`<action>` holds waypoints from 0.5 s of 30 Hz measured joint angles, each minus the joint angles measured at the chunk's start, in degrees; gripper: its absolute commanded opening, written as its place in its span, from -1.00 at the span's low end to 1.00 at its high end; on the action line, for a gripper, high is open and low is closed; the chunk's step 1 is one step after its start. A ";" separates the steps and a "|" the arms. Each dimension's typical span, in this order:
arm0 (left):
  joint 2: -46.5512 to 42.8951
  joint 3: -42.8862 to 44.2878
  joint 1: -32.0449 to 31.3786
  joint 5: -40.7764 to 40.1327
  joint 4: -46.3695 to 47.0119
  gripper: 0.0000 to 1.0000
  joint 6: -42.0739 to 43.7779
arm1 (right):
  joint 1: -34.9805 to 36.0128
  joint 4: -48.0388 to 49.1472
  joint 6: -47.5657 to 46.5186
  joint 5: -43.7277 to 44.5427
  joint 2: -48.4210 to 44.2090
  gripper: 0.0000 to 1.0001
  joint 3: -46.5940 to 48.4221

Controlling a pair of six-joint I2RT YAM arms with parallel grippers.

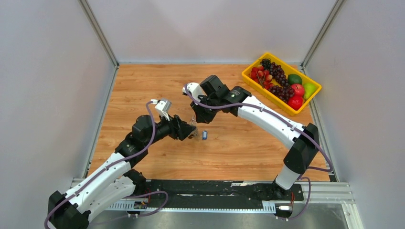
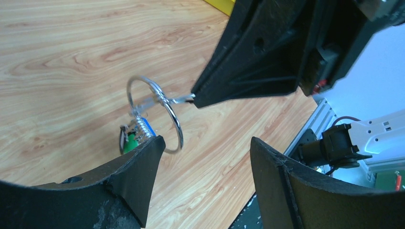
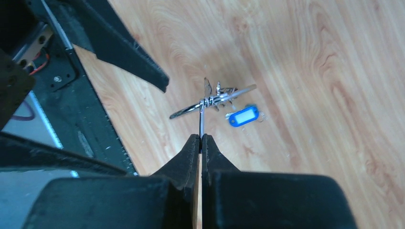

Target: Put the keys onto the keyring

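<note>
The keyring (image 2: 155, 112) hangs in the air above the wooden table, edge-on in the right wrist view (image 3: 210, 101). Keys with a green tag (image 2: 129, 141) and a blue tag (image 2: 145, 126) dangle from it. My right gripper (image 3: 201, 137) is shut on a thin silvery key (image 3: 201, 121) that reaches into the ring. My left gripper (image 2: 205, 148) is open, its left fingertip (image 2: 143, 157) right beside the ring's lower arc with nothing between the jaws. Another key with a blue tag (image 3: 242, 116) lies flat on the table (image 1: 204, 135). From above, both grippers (image 1: 191, 132) (image 1: 195, 118) meet mid-table.
A yellow basket (image 1: 245, 74) of fruit stands at the back right. A black and metal rail (image 1: 215, 191) runs along the near edge. Grey walls close in the table on three sides.
</note>
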 measured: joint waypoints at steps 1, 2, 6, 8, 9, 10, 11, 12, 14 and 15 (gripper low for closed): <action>-0.22 0.24 -0.09 0.02 -0.31 0.52 0.42 | 0.35 -1.14 1.09 0.33 -0.22 -1.00 0.59; -0.46 0.33 -0.22 0.02 -0.44 0.52 0.87 | 0.59 -2.58 2.51 0.46 -0.42 -1.00 1.29; -1.86 0.61 -1.64 -1.07 -1.84 0.52 3.67 | 0.79 -6.43 7.19 0.50 -1.22 -1.00 3.80; -2.82 0.76 -2.62 -2.21 -2.62 0.52 5.22 | 0.79 -7.85 9.03 0.37 -1.70 -1.00 4.85; -3.30 0.76 -3.04 -2.91 -2.82 0.52 5.99 | 0.79 -8.55 9.88 0.31 -2.01 -1.00 5.29; -3.82 0.76 -3.52 -3.85 -2.95 0.51 6.75 | 0.81 -9.20 10.75 0.22 -2.34 -1.00 5.73; -4.26 0.76 -3.98 -4.76 -2.93 0.50 7.61 | 0.87 -9.86 11.67 -0.02 -2.80 -1.00 6.19; -4.55 0.79 -4.39 -5.57 -2.89 0.50 8.39 | 1.01 -10.38 12.41 -0.28 -3.13 -1.00 6.60; -4.79 0.79 -5.49 -7.65 -2.73 0.48 9.92 | 1.27 -11.34 13.81 -0.98 -3.61 -1.00 7.45; -4.79 0.79 -6.32 -8.92 -2.45 0.48 10.91 | 1.44 -11.80 14.36 -1.29 -3.72 -1.00 7.89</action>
